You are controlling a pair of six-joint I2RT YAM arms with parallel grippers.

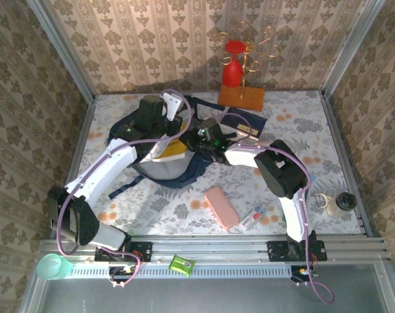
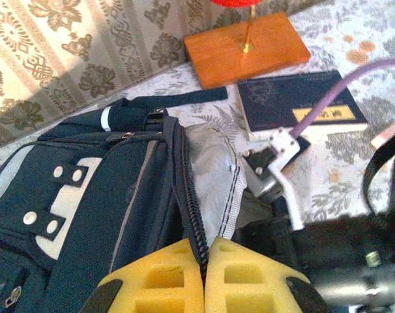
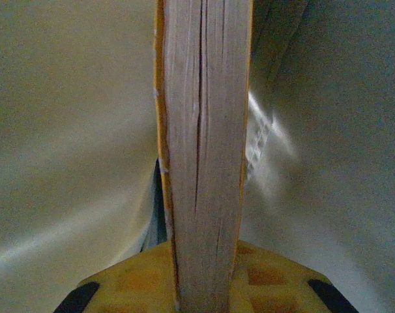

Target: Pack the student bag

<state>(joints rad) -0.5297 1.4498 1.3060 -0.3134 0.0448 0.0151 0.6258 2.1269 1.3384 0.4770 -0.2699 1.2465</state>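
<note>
The student bag (image 1: pixel 160 169) lies on the worktop (image 1: pixel 302 137), in the middle-left part and a little toward the back. Both arms reach to it. Its front with the pale patch and two small buckles (image 2: pixel 54 202) faces up in the left wrist view, and the mouth of the bag is open, so the grey lining (image 2: pixel 214 173) is visible.

The left hand (image 2: pixel 204 264) is closed. Its yellow pads (image 2: pixel 165 280) pinch the zipper edge (image 2: pixel 191 208) at the opening of the bag.

The right hand (image 3: pixel 207 290) is closed on a yellow book (image 3: pixel 204 130). The book stands on edge between the pads, with its pages toward the camera. Pale lining is around it on both sides, so this end of the book is inside the bag. From above, part of the yellow cover shows at the mouth of the bag, between the two hands.

A dark blue book (image 2: pixel 295 104) lies flat on the worktop just beside the bag, on its right side. Behind it stands a wooden base (image 2: pixel 246 49) with a thin gold stem. Nearer to the arm bases, well apart from the bag, lie a pink case (image 1: pixel 221 207) and, next to it, a pen (image 1: pixel 253 217).
</note>
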